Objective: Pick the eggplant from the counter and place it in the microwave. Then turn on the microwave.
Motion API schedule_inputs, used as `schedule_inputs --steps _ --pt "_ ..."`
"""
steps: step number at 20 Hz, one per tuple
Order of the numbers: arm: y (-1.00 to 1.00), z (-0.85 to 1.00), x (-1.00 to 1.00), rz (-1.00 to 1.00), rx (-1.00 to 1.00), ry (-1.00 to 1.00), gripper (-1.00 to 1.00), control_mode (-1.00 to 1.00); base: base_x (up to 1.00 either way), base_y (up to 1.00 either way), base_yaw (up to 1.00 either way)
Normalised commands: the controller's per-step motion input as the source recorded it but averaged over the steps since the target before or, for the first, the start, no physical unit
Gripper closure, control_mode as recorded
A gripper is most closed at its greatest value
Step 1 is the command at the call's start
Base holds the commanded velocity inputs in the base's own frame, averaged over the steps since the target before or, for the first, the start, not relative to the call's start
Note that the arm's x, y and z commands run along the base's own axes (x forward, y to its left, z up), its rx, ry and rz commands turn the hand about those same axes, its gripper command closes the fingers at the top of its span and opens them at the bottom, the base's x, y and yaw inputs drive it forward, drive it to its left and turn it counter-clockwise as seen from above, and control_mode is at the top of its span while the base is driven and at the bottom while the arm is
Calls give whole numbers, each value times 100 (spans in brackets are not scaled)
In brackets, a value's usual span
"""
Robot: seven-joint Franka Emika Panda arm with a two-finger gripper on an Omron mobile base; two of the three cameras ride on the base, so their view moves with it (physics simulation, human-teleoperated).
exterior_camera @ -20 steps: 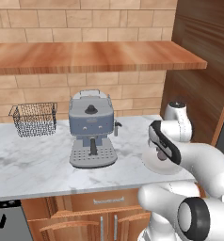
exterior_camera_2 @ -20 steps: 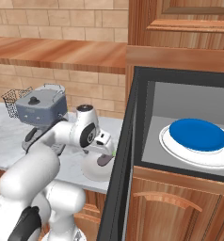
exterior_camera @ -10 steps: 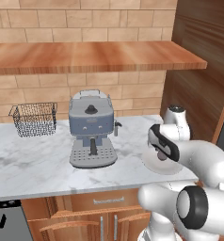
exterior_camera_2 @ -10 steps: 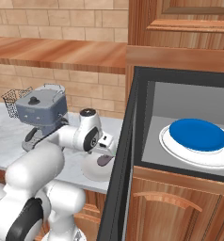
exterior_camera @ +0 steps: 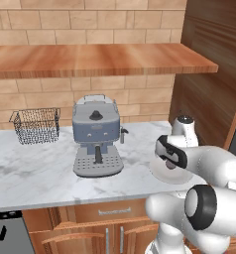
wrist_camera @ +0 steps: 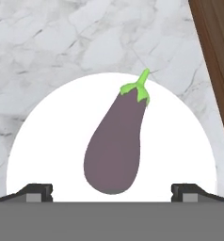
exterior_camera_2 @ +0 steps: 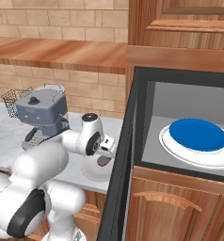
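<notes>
The eggplant point(wrist_camera: 116, 143), dark purple with a green stem, lies on a round white plate point(wrist_camera: 43, 141) on the marbled counter point(wrist_camera: 48, 42). My gripper point(wrist_camera: 112, 190) hangs straight above it, open, one fingertip on each side of the blunt end and neither touching it. From the base, the gripper point(exterior_camera_2: 106, 149) hovers over the plate point(exterior_camera_2: 92, 173), where a dark bit of the eggplant point(exterior_camera_2: 103, 161) shows. To the right the microwave point(exterior_camera_2: 154, 106) stands with its door point(exterior_camera_2: 125, 150) swung open. In the left base view the gripper point(exterior_camera: 170, 161) sits over the plate point(exterior_camera: 162, 174).
A grey coffee machine point(exterior_camera: 96, 134) stands mid-counter and a wire basket point(exterior_camera: 35, 125) at the far left. A wooden shelf point(exterior_camera: 90, 58) runs above. Inside the microwave a blue dish point(exterior_camera_2: 198, 134) rests on a white plate point(exterior_camera_2: 168, 143). A brown wooden panel point(wrist_camera: 217, 56) borders the counter.
The hand has crept slightly closer over the plate. Its jaws stay open and the eggplant has not moved.
</notes>
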Motion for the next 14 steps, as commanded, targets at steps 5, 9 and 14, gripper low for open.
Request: schedule_inputs --steps 5,9,14 --pt "-3 -13 15 0 0 1 -100 -100 0 0 0" --pt "-3 -11 11 0 0 0 -100 -100 0 0 0" --pt "-2 -10 2 0 0 0 -100 -100 0 0 0"
